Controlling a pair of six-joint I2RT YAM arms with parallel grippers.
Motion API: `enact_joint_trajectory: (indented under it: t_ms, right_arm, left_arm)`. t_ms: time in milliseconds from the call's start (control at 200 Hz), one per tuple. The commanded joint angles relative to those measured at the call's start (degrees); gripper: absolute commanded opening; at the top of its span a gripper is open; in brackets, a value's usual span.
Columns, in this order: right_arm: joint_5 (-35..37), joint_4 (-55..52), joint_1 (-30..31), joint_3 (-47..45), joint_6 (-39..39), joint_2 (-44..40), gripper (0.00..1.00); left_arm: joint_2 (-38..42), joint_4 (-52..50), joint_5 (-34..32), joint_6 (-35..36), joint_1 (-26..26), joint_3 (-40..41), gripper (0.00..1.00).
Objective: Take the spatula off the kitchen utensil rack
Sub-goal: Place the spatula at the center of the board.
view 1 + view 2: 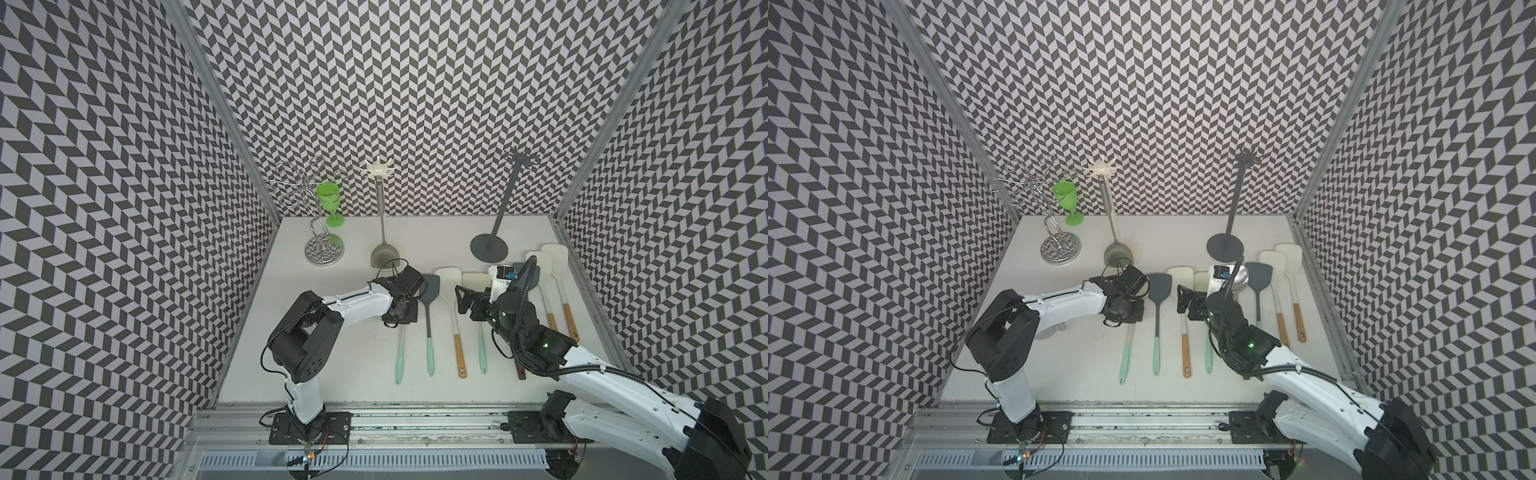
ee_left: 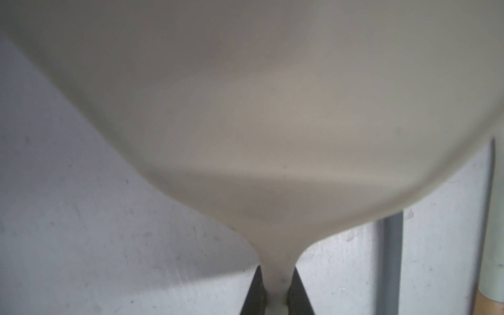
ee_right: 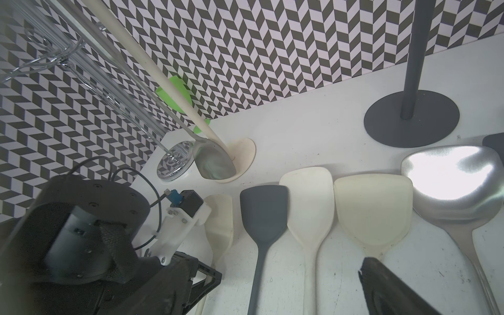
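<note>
Left gripper: your left gripper (image 2: 276, 291) is clamped on the thin neck of the cream spatula (image 2: 272, 109), just under the blade. The two black jaws press it from both sides.
Why this grip: I judge the neck was chosen because it is narrow and stiff, so the blade cannot turn between the jaws. The long mint handle (image 1: 400, 353) is free and points toward the front edge.
Where the spatula is: it is off the rack, low over the table (image 1: 332, 353), at the left end of the row. It is just beside the grey spatula (image 1: 429, 291) and about parallel to it. To me this looks like the laying-down step.
Cream rack: the cream rack (image 1: 379, 169) carries one metal spatula (image 1: 384, 254), which hangs with the blade near the base. If the task means this one, it is not yet taken.
Grey rack: the grey rack (image 1: 489, 247) has bare hooks.
Right gripper: your right gripper (image 1: 462, 301) has its jaws wide apart and holds nothing. It hovers over the cream blades in the middle of the row, probably only waiting.
Hidden: in both top views the left wrist covers the held blade and the jaws. The left wrist view is filled by the blurred blade, so you cannot tell if the blade touches the table. The right arm covers part of a big metal spatula (image 3: 450, 180) and some handles.
Hard to make out: the hook that holds the metal spatula is too small to read.
</note>
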State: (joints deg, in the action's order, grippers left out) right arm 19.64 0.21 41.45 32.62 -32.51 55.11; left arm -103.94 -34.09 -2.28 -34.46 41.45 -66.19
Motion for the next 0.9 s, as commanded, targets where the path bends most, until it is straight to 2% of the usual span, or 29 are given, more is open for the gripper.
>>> enact_joint_trajectory:
  t_ms: [0, 305, 646, 896]
  right_arm:
    - [-0.04, 2.15, -0.31, -0.76, 0.08, -1.23, 1.0]
    - [-0.92, 2.03, -0.4, -0.77, -0.18, -1.72, 1.0]
    - [-0.65, 1.68, -0.47, -0.98, -0.53, -2.82, 1.0]
    - [-0.92, 1.7, -0.49, -1.29, -1.24, -3.33, 1.0]
  left_arm:
    - [-1.19, -0.28, -1.1, -0.69, -0.02, 0.32, 0.07]
    - [-1.84, -1.75, -3.57, -1.14, 0.07, 0.11, 0.11]
    - [-3.18, -1.16, -3.23, -0.88, 0.29, 0.36, 0.18]
    - [-3.06, -1.23, -4.08, -0.9, 0.25, 0.8, 0.2]
